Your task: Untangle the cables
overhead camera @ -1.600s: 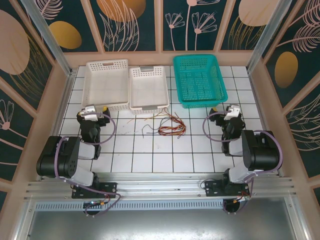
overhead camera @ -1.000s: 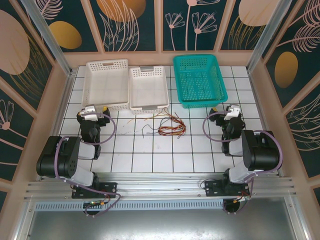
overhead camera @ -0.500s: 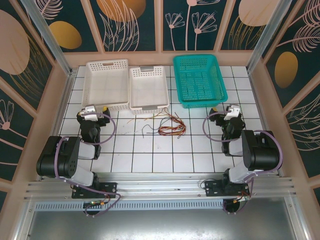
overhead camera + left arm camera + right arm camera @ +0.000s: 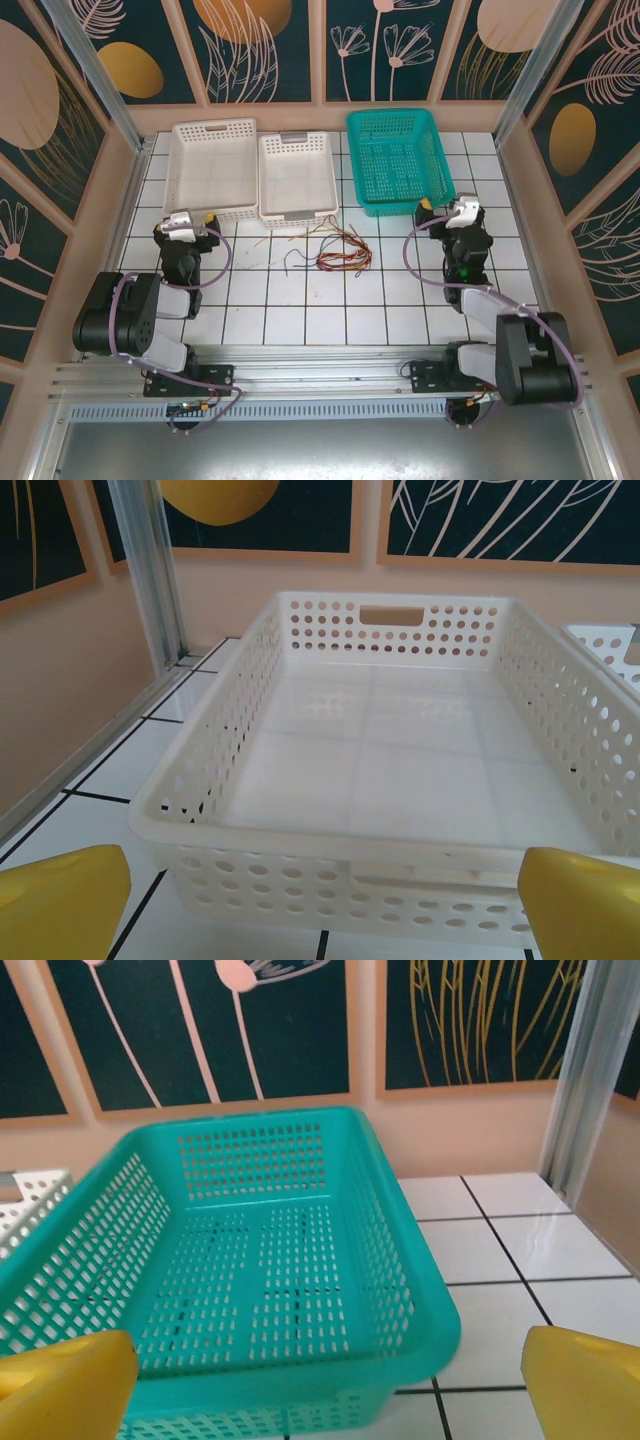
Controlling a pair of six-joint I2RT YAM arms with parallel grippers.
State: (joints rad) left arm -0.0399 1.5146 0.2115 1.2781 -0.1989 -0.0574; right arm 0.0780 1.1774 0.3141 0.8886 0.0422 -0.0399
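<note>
While my arms sit at near edge of tiled table [image 4: 300, 322], cables [image 4: 335, 252] lie in loose red, black and yellow-orange tangle mid-table, on white tiles just in front of middle white basket [image 4: 297, 212], between my two grippers, touched by neither. My left gripper [image 4: 322, 908] spread wide, yellow fingertips [image 4: 60, 895] at frame corners — faces left white basket [image 4: 240, 720]. My right gripper [image 4: 325, 1385] spread wide too — faces teal basket [image 4: 250, 1155]
</note>
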